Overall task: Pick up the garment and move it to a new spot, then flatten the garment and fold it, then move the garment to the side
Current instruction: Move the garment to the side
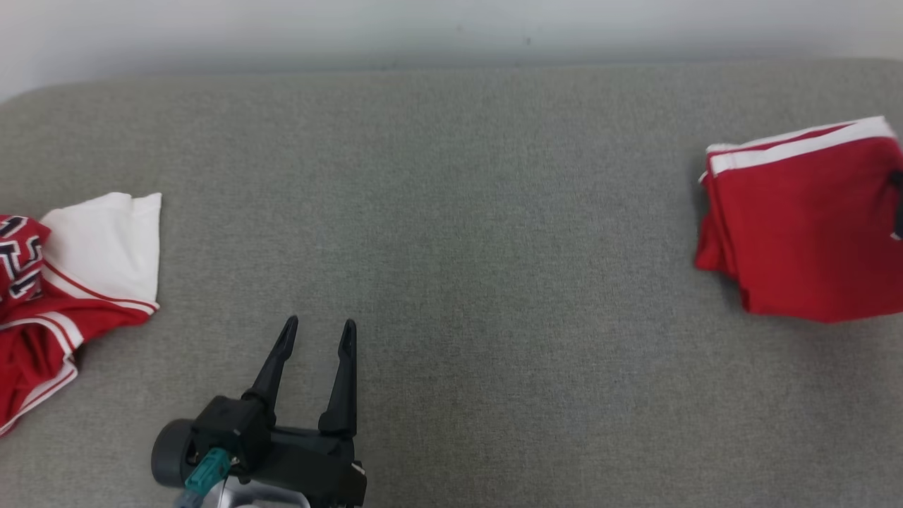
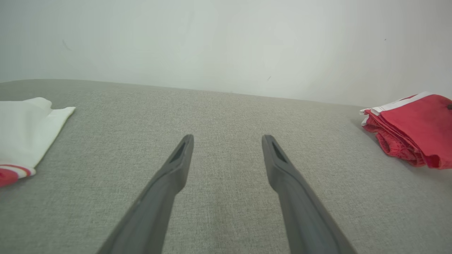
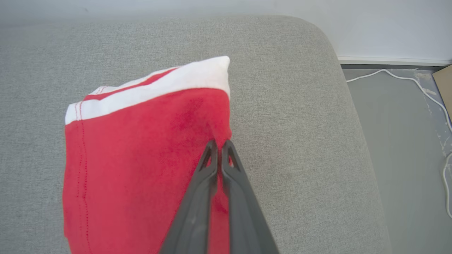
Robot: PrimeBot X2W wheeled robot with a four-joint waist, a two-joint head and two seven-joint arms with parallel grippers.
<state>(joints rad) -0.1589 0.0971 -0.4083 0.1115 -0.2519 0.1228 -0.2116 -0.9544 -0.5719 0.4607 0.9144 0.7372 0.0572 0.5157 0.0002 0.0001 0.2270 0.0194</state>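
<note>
Right gripper pinches folded garment; second garment lies apart.

the wide middle of the grey cushion lay bare, open from the near edge to the far wall. a crumpled red-and-white jersey blocked the left side, folded red shorts the right edge.

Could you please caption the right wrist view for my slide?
The right gripper pinches the folded red garment near a corner of the grey cushion.
</note>
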